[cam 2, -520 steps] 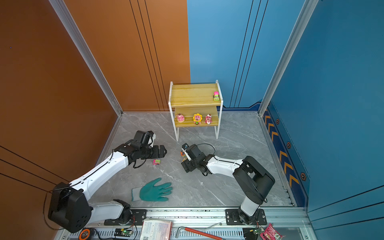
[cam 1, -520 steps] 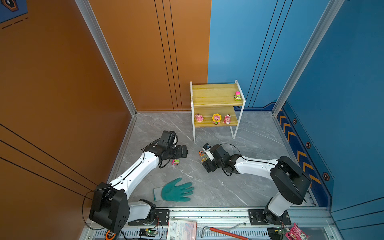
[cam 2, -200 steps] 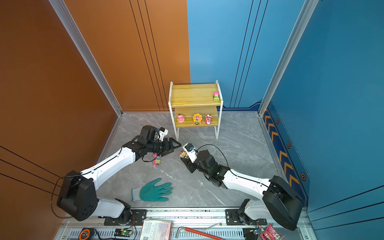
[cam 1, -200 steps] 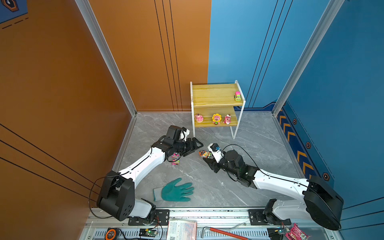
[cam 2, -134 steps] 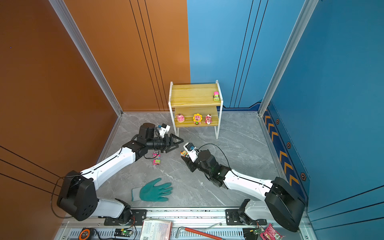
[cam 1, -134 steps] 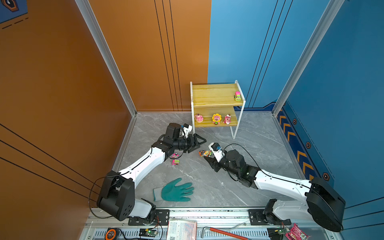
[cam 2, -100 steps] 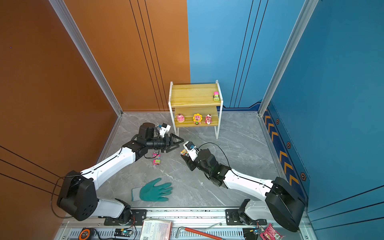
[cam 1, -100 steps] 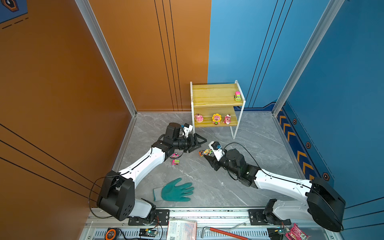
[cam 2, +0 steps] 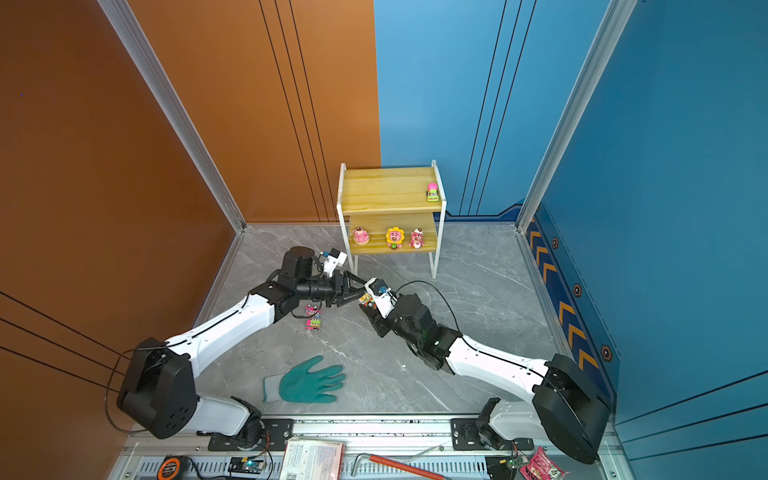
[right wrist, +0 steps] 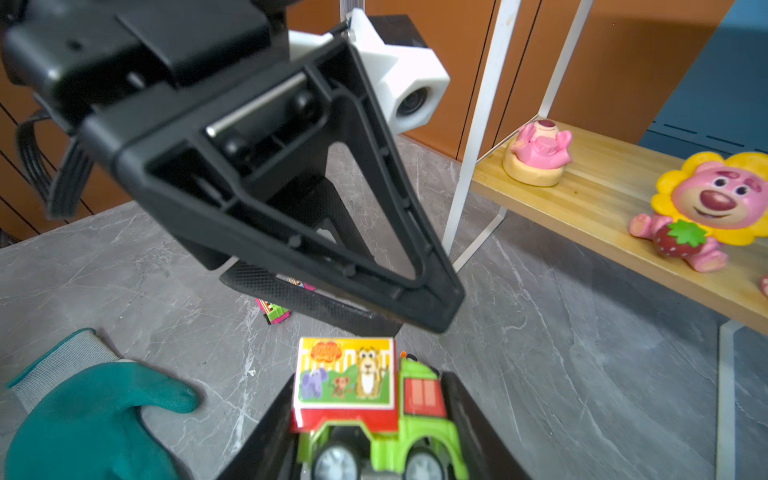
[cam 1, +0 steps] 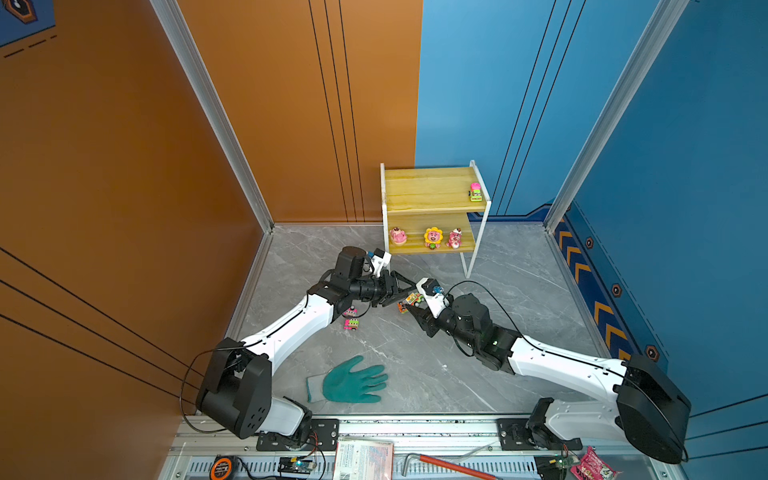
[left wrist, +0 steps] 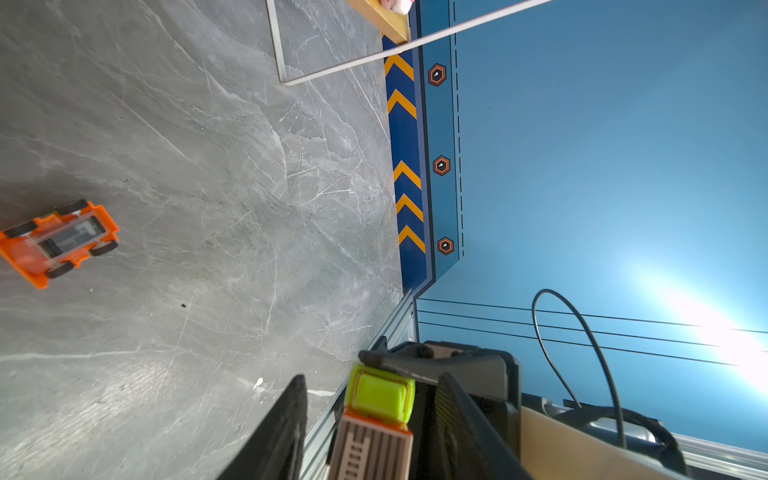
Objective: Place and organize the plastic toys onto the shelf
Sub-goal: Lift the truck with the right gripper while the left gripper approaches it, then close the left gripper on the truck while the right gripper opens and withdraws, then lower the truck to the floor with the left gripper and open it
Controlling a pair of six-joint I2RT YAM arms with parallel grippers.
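Seemingly handing the green truck (right wrist: 374,399) across
Right pincer (right wrist: 368,384) is clamping it; left pincer (left wrist: 371,380), straddling it ajar, needs to pinch, then shelve.

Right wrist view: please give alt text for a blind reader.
The right pincer holds a green toy truck, the black left pincer just beyond it. Behind stands the shelf with pink bear figurines; a teal glove lies nearby.

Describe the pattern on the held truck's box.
Cartoon zoo animals over yellow-and-white stripes; the truck shows best in the right wrist view.
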